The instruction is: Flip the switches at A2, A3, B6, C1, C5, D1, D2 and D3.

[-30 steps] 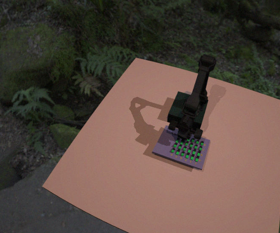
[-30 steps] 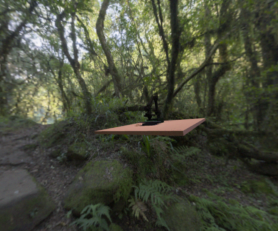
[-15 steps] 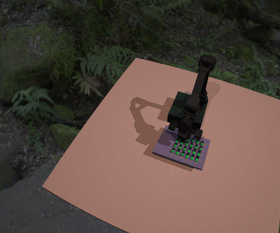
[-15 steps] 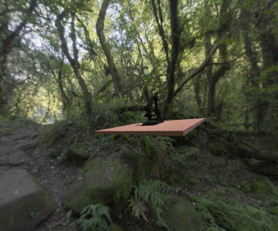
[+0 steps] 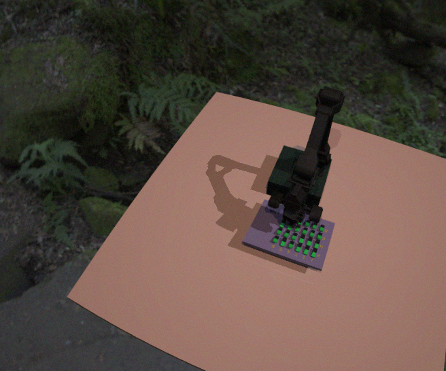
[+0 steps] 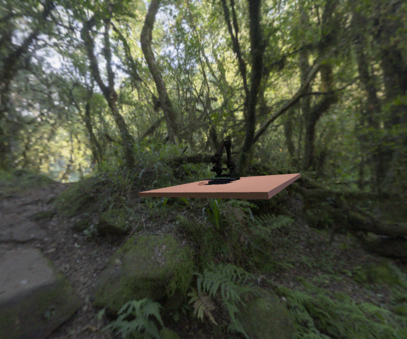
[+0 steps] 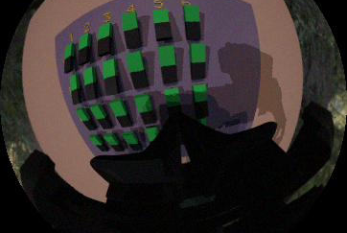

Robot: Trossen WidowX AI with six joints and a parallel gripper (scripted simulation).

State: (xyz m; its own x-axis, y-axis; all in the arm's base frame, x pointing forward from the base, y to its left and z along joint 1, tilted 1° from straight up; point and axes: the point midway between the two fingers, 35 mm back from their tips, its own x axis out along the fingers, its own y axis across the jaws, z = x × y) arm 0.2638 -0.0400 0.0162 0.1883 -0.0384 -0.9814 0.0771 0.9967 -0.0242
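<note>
The gripper (image 7: 181,129) is closed tight with nothing between its fingers, poised over the near rows of the switch panel (image 5: 259,235). The panel lies on the table (image 5: 175,279) at 6 o'clock from the arm base (image 5: 283,171).

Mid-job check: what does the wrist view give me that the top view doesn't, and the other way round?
Only the wrist view shows each switch large enough to tell its green end from its dark end, with the column numbers above the far row. Only the top view shows the whole arm, its dark base and its shadow on the table. Both show the purple panel with its grid of switches and the shut gripper over the panel's near edge.
</note>
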